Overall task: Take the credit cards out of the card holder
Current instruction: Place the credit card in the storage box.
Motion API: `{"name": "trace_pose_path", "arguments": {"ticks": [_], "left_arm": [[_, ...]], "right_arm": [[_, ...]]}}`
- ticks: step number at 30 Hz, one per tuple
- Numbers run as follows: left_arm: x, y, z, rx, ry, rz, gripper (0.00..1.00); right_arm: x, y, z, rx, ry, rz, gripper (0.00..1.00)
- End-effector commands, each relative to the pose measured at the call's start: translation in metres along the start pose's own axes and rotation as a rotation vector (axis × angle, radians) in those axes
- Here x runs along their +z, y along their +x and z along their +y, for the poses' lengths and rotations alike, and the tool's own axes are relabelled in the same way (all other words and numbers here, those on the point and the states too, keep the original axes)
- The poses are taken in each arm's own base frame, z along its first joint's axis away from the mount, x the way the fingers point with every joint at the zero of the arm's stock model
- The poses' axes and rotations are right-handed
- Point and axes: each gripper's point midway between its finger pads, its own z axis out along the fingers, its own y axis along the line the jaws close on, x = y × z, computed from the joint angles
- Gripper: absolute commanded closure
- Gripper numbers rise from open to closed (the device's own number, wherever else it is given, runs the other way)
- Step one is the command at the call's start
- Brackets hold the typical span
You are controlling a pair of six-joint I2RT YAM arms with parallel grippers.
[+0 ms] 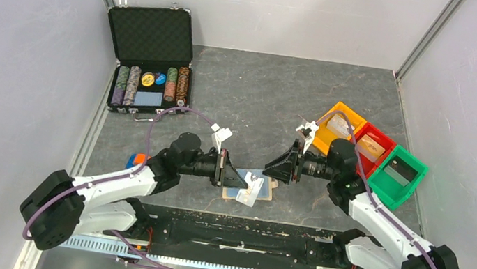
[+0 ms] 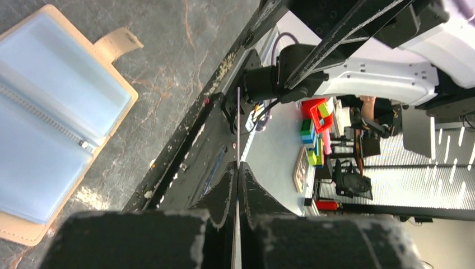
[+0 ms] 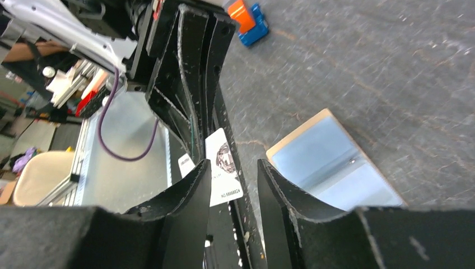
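Note:
The card holder [image 1: 267, 181] lies open on the table between the arms, tan with light blue pockets. It also shows in the left wrist view [image 2: 50, 112] and the right wrist view [image 3: 330, 168]. My left gripper [image 1: 229, 172] is shut on a white credit card [image 1: 252, 191] and holds it well above the holder's near edge. That card shows edge-on as a thin line [image 2: 238, 134] between the shut fingers [image 2: 224, 190]. In the right wrist view the card [image 3: 224, 162] has a dark picture, with another part of it showing past my left gripper's finger. My right gripper [image 1: 274, 168] is open and empty, facing the card [image 3: 234, 165].
An open black chip case [image 1: 151, 59] stands at the back left. Orange [image 1: 339, 127], red [image 1: 373, 146] and green [image 1: 399, 175] bins sit at the right. A small blue and orange object [image 1: 137, 160] lies by the left arm. A black rail [image 1: 235, 236] runs along the near edge.

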Motion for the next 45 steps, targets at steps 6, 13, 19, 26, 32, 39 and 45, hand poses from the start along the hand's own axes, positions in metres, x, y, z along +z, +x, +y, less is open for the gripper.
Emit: {"name": "trace_pose_path", "arguments": {"ticks": [6,13,19,26,32,39,45], "left_arm": [[-0.001,0.008,-0.011,0.076,0.029,0.125,0.98],[0.0,0.012,-0.012,0.066,0.045,0.148,0.98],[0.0,0.011,-0.017,0.066,0.066,0.151,0.98],[0.0,0.013,-0.017,0.064,0.078,0.158,0.98],[0.0,0.013,-0.019,0.069,0.084,0.157,0.98],[0.0,0.013,-0.02,0.074,0.089,0.159,0.98],[0.0,0.011,-0.018,0.073,0.075,0.151,0.97]], "right_arm": [[0.004,0.005,0.007,-0.021,-0.095,0.091,0.62],[0.007,0.016,0.007,-0.016,-0.129,0.115,0.62],[0.013,0.025,0.02,-0.033,-0.191,0.142,0.62],[0.017,0.032,0.024,-0.034,-0.215,0.159,0.65],[0.018,0.037,0.026,-0.03,-0.236,0.174,0.67],[0.02,0.041,0.031,-0.031,-0.259,0.191,0.7],[0.02,0.036,0.039,-0.046,-0.28,0.167,1.0]]}}
